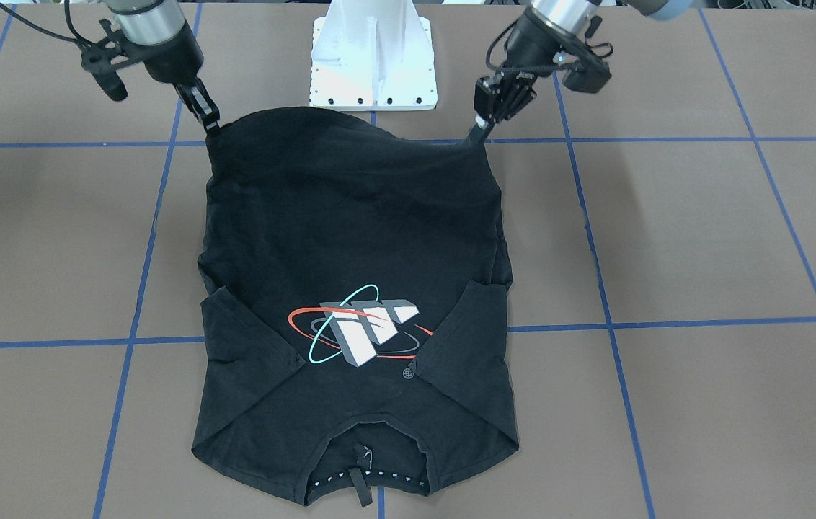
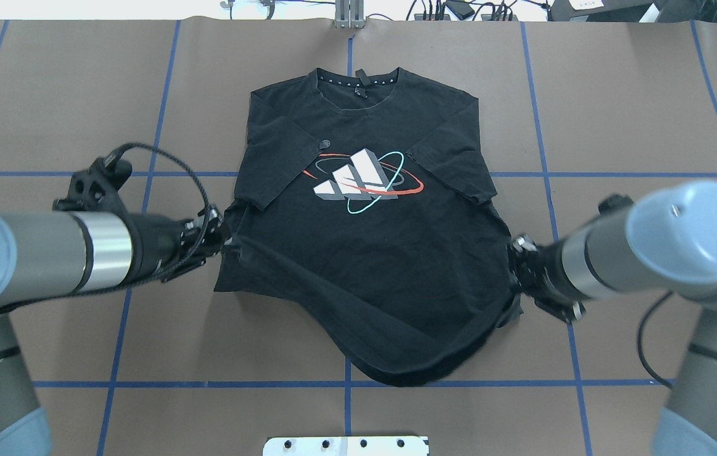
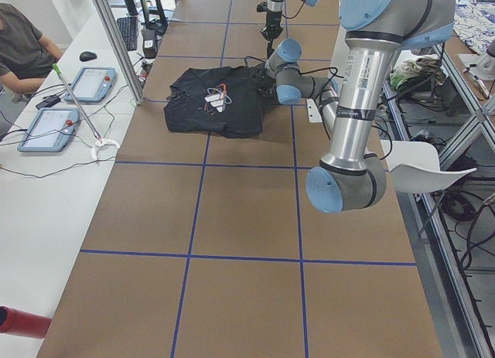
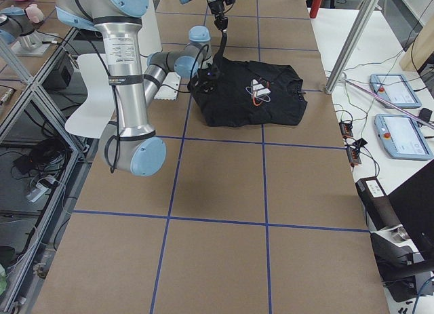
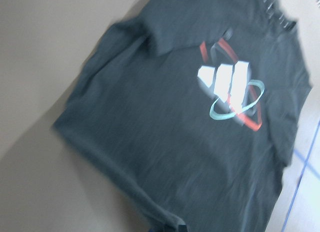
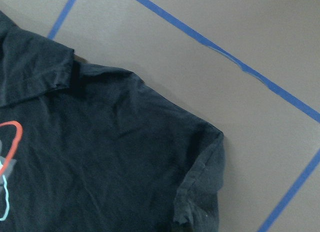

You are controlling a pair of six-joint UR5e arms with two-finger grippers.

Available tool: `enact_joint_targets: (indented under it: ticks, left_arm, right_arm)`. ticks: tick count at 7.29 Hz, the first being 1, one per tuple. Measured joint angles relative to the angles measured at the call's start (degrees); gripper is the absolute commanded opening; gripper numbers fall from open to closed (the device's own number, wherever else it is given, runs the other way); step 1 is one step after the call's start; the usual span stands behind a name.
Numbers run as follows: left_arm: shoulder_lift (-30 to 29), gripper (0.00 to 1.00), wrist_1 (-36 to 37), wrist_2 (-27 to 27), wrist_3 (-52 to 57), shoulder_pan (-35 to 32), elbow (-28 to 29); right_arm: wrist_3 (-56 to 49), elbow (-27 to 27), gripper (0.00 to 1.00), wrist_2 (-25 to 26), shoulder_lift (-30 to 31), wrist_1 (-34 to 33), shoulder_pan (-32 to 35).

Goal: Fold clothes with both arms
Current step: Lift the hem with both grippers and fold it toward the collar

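The clothes are one black T-shirt lying logo side up on the brown table, its sleeves folded in over the chest. The grey-white logo with red and teal rings faces up, and the collar lies at the far side from the robot. My left gripper is shut on one hem corner, and my right gripper is shut on the other. Both corners are held up off the table. The hem's middle sags toward the robot. Both wrist views show the T-shirt and the taped table, with just the fingertips at the bottom edge.
The white mounting base stands just behind the held hem. Blue tape lines grid the brown table. In the exterior left view a metal post stands at the table's edge. Beyond it, a person sits at a side desk with tablets.
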State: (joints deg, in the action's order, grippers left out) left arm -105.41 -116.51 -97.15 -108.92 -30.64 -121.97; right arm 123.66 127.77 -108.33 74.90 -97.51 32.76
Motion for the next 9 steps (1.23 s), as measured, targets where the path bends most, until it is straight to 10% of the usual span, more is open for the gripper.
enact_joint_targets:
  ticks: [5, 9]
  left_arm:
    - [-11.5, 0.00, -2.7, -1.6, 4.9, -11.5, 20.4]
    - [-17.3, 0.00, -15.6, -1.2, 7.2, -16.6, 39.5]
  right_arm:
    - [-18.1, -26.7, 0.00, -3.3, -18.8, -4.0, 16.2]
    - [-21.3, -49.3, 0.00, -2.2, -27.9, 8.9, 18.5]
